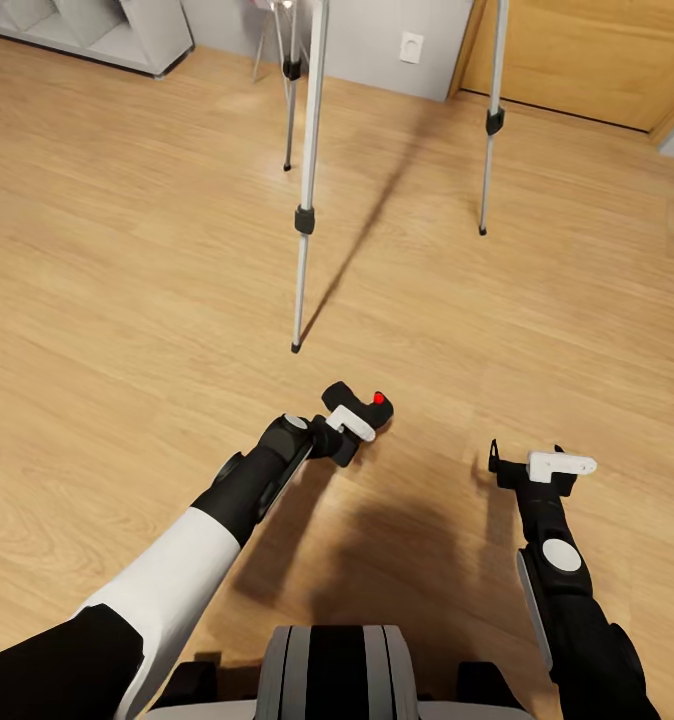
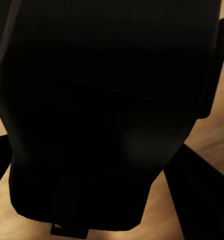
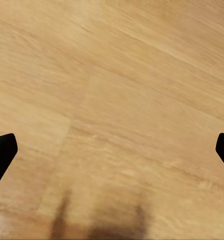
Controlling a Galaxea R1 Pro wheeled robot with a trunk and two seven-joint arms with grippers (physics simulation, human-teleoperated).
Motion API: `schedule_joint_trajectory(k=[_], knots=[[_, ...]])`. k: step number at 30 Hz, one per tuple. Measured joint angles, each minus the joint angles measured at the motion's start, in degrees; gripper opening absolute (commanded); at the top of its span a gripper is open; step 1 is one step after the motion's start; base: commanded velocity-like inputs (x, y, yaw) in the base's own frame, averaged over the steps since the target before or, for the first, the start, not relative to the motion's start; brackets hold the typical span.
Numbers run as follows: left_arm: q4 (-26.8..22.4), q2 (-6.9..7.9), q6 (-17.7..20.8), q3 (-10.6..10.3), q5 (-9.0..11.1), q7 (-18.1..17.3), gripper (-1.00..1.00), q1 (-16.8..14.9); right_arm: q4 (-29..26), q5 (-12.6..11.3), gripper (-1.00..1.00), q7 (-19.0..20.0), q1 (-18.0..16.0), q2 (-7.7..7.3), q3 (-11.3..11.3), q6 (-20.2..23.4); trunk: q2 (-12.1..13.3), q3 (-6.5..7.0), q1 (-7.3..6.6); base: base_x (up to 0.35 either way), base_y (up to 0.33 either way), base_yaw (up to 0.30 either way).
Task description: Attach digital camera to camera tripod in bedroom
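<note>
- The camera tripod is cut off by the far edge of the head view: three silver legs with black collars and feet are seen on the floor, the head being out of frame.
- The digital camera is clamped in the left gripper, near the closest tripod foot; its red button is seen, its lens hidden.
- In the left wrist view a matte black mass is seen too close for detail.
- The right gripper is held spread, with nothing between its black fingertips.
- Light wood planks, a white wall socket, a wooden door and a grey shelf unit are seen; no writing can be read.
</note>
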Motion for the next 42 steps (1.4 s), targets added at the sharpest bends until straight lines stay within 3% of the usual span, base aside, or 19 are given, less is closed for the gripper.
schedule_joint_trajectory(k=[11, 42], knots=[[-5.29, 0.0, 5.85, -0.12, 0.06, 0.11, -1.0, 0.05, -0.08, 0.0, 1.0, 0.0, 0.0, 0.14, 0.0, 0.06, 0.0, 1.01, 0.0, 0.0, 0.0, 0.0], [-8.68, 0.0, 16.58, -0.13, 0.05, 0.31, -1.0, 0.26, 0.0, 0.0, 1.0, 0.0, 0.0, 0.11, -0.17, 0.31, 0.0, 3.86, 0.0, 0.0, 0.0, 0.0]])
